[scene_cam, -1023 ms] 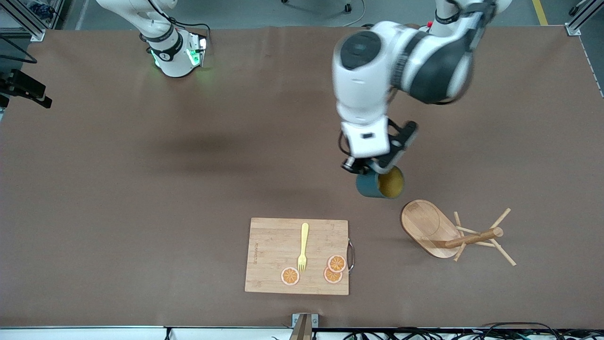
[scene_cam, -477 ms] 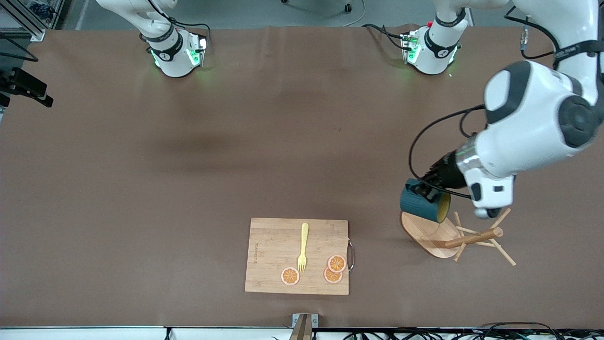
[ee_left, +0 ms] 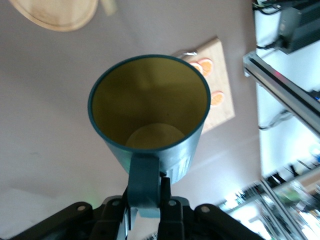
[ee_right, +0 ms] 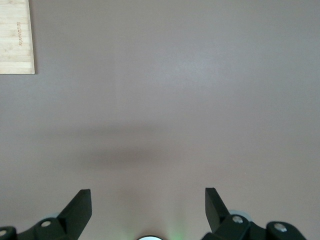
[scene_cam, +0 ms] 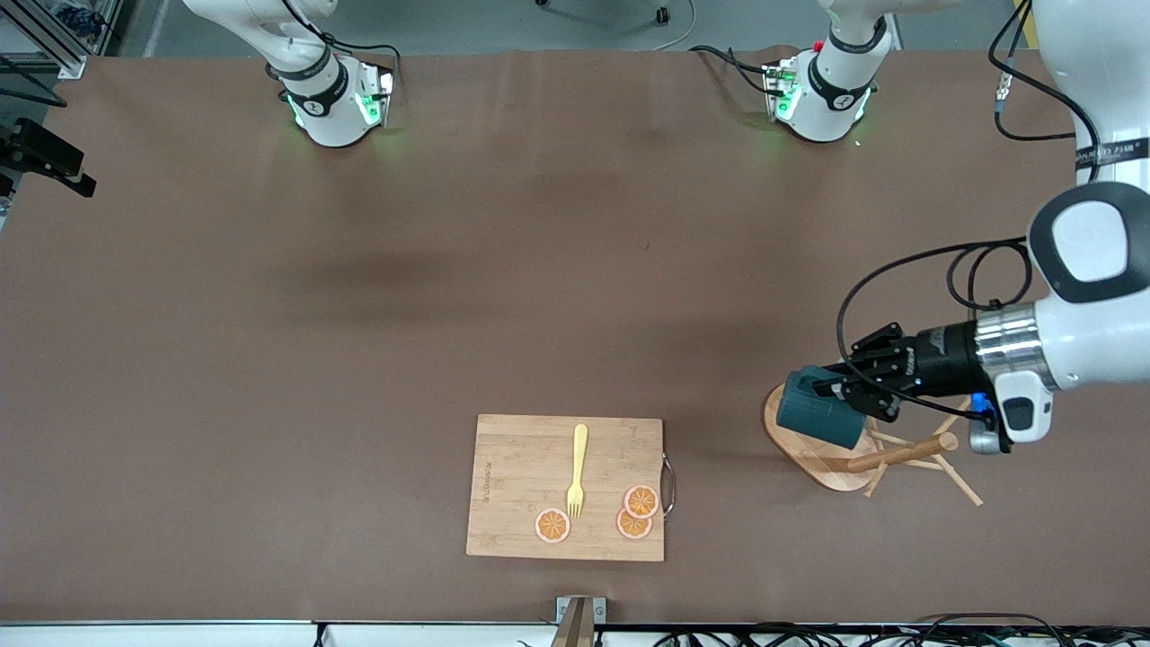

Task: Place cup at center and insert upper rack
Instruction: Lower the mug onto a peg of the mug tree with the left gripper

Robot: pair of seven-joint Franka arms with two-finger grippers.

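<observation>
Your small dark teal-grey cup with the mustard-yellow inside (scene_cam: 819, 419) is up in the air, tipped on its side over the oval base of the light wooden mug tree (scene_cam: 822, 445), which stands upright at the left arm's end of the table. The left gripper (scene_cam: 831, 388) has its fingers clamped tight on the cup's side handle; the left wrist view shows the handle pinched between them and the cup's open mouth (ee_left: 149, 102) facing back toward the wrist.

You are in the carrying step: by my reading the cup is not yet on the mug tree. Next you need to lower the cup to the mug tree and set it on the upper rack before letting go.

The right gripper (ee_right: 148, 210) waits with its fingers spread wide over bare table, holding nothing. The rectangular bamboo cutting board (scene_cam: 521, 467) with its yellow fork (scene_cam: 577, 471) and orange slices (scene_cam: 640, 501) lies nearer the front camera than the centre.
</observation>
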